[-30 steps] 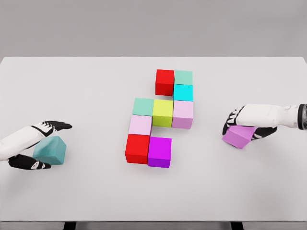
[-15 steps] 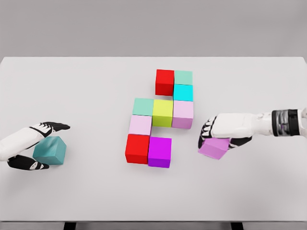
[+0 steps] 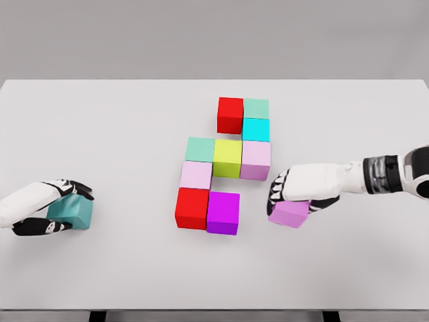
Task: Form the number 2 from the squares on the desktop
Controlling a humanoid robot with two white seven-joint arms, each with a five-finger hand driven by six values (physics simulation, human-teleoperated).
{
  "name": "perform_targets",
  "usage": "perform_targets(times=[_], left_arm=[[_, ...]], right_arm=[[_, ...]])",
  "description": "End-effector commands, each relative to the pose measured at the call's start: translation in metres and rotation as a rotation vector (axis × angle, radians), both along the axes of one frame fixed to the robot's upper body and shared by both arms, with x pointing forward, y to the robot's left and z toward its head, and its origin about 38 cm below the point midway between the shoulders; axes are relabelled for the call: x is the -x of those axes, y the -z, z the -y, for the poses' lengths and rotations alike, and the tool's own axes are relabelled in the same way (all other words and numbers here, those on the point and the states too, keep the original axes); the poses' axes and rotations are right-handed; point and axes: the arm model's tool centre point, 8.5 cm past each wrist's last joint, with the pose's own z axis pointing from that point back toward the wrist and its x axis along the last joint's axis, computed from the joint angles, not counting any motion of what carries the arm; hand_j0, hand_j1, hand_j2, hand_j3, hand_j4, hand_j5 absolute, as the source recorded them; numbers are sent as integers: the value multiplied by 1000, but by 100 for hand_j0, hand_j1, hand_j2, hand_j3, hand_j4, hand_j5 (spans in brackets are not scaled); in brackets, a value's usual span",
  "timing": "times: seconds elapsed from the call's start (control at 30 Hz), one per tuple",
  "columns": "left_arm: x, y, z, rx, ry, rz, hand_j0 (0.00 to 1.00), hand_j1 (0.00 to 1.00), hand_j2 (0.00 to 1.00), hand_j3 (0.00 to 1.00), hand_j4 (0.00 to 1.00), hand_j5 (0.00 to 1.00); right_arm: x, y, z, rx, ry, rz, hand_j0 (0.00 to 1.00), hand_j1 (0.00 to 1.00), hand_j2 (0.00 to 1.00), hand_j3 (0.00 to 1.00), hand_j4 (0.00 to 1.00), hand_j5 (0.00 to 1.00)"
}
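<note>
Head view: right hand [image 3: 295, 191] curls around a violet cube [image 3: 289, 213] beside the magenta cube [image 3: 223, 212]. Left hand [image 3: 50, 208] clasps a teal cube [image 3: 70, 213].

Surface: flat white rectangular tabletop [image 3: 100, 134], matte.
Backdrop: plain grey wall [image 3: 214, 37] behind far edge.
Supports: dark legs [image 3: 98, 315] below near edge.

No readable text, labels, brands or numerals anywhere in my view. Coloured cubes [image 3: 228, 158] plain-faced. White table [image 3: 107, 134] unmarked. Dark bands on my right forearm [image 3: 385, 173], right of cubes, carry no legible print.
</note>
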Motion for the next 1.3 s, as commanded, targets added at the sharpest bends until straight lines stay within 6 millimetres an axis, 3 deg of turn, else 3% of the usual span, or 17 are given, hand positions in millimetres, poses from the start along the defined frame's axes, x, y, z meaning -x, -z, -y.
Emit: perform_targets(times=[0.0, 0.07, 0.47, 0.8, 0.83, 0.93, 0.97, 1.27], left_arm=[[0, -1, 0, 2, -1, 1, 52, 52, 52, 52, 52, 52], [-2, -3, 1, 4, 0, 9, 47, 47, 47, 47, 47, 47], [-15, -20, 4, 11, 6, 66, 43, 43, 43, 43, 43, 43], [-35, -42, 15, 52, 18, 158, 43, 43, 43, 43, 43, 43], [-37, -44, 17, 58, 18, 167, 43, 43, 43, 43, 43, 43], [-46, -46, 33, 91, 42, 193, 43, 43, 43, 43, 43, 43], [-50, -47, 39, 92, 60, 198, 43, 43, 43, 43, 43, 43], [-60, -53, 54, 124, 77, 236, 41, 41, 41, 41, 41, 41]], right_arm=[[0, 1, -6, -6, -10, -6, 63, 63, 63, 63, 63, 63], [1, 4, -13, -2, -26, -5, 63, 63, 63, 63, 63, 63], [7, 18, -31, 12, -77, -26, 63, 63, 63, 63, 63, 63], [6, 20, -14, 65, -54, -17, 64, 64, 64, 64, 64, 64], [6, 21, -12, 70, -52, -19, 66, 66, 66, 66, 66, 66], [6, 23, -5, 89, -39, -27, 95, 95, 95, 95, 95, 95], [6, 22, -4, 91, -37, -27, 98, 98, 98, 98, 98, 98], [5, 20, -2, 100, -35, -9, 100, 100, 100, 100, 100, 100]])
